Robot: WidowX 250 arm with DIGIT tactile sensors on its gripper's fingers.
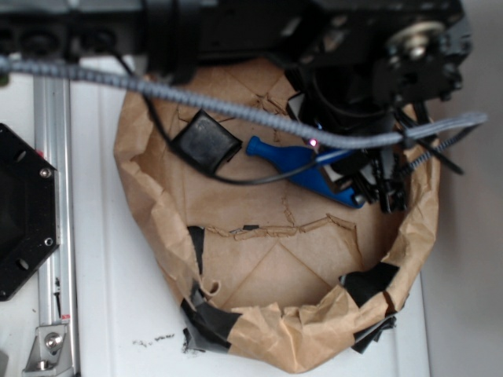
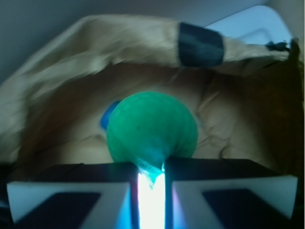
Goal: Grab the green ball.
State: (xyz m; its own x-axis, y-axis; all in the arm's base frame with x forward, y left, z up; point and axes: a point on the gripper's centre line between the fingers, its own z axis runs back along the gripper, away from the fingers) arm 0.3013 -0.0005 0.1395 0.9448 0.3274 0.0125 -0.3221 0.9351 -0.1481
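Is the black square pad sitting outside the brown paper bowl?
No, the black square pad lies inside the brown paper bowl, on its floor near the blue bottle.

My black gripper (image 2: 151, 183) has its jaws nearly together. They pinch the mint-green textured ball (image 2: 151, 128). My arm (image 1: 369, 71) reaches in from above.

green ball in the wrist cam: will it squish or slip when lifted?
The green ball probably deforms: its lower edge looks drawn into a point at the narrow gap in the pincer. That suggests soft, light material. Being round, it would likely roll across the paper liner if released. Slipperiness can't be judged; the view is blurred.
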